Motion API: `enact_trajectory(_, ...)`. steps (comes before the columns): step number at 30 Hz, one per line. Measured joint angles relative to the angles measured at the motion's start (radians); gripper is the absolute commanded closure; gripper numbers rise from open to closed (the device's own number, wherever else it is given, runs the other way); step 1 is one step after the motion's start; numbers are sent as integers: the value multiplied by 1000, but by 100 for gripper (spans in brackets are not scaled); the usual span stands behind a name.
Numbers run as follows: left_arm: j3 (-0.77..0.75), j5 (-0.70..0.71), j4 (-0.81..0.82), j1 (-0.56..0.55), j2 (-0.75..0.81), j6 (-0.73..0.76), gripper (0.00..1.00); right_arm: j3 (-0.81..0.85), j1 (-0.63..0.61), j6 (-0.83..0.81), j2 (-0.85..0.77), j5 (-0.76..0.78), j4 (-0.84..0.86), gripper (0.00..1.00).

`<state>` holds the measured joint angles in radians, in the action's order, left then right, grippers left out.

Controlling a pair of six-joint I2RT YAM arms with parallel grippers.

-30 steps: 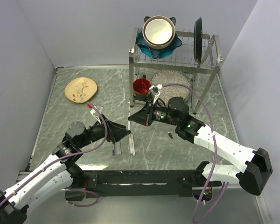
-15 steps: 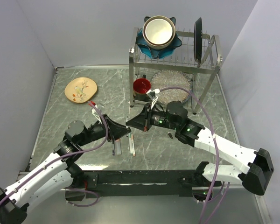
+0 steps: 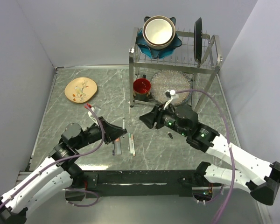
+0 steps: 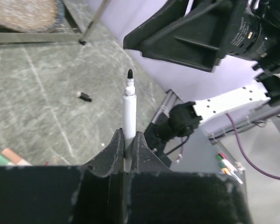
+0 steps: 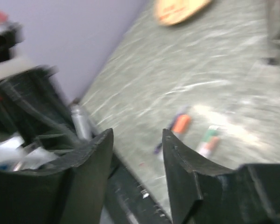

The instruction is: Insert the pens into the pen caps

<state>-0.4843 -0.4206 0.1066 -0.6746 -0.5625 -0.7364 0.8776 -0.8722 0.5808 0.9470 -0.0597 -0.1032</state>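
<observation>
My left gripper (image 4: 126,142) (image 3: 124,132) is shut on a white pen (image 4: 129,109) (image 3: 123,124) that stands upright, its bare black tip pointing up. My right gripper (image 5: 137,140) (image 3: 143,120) hangs open and empty just right of that pen, which shows blurred (image 5: 80,122) beside its left finger. A black pen cap (image 3: 170,136) (image 4: 84,96) lies alone on the table right of centre. Four more pens lie side by side near the front edge: a dark one (image 3: 114,147), an orange-capped one (image 3: 129,142) (image 5: 179,125), a green one and another orange one (image 3: 133,148) (image 5: 209,140).
A metal dish rack (image 3: 177,63) stands at the back with a bowl (image 3: 158,31) and a dark plate (image 3: 198,33) on top. Under it are a red cup (image 3: 141,87) and a glass dish (image 3: 170,84). A patterned plate (image 3: 80,89) lies back left.
The left gripper has shut on the white pen. The right gripper has opened, let go of that pen and drawn back to the right.
</observation>
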Motion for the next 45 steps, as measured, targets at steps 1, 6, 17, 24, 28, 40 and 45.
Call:
enact_trajectory(1, -5, 10, -22, 0, 7, 8, 99, 2, 1, -12, -9, 64, -33, 42)
enact_trajectory(6, -35, 80, -123, 0, 53, 47, 99, 55, 58, -91, 85, 319, -272, 46)
enact_trajectory(17, -45, 147, -209, 0, 120, 101, 99, 61, 327, -276, 467, 247, -481, 56)
enact_trajectory(24, -46, 160, -232, 0, 119, 108, 99, 50, 364, -317, 568, 126, -481, 60)
enact_trajectory(28, -45, 174, -239, 0, 121, 108, 99, 51, 390, -318, 609, 67, -483, 60)
enact_trajectory(40, -46, 189, -251, 0, 126, 116, 99, 54, 404, -318, 681, 47, -496, 62)
enact_trajectory(45, -46, 192, -251, 0, 127, 116, 99, 54, 407, -314, 684, 44, -507, 73)
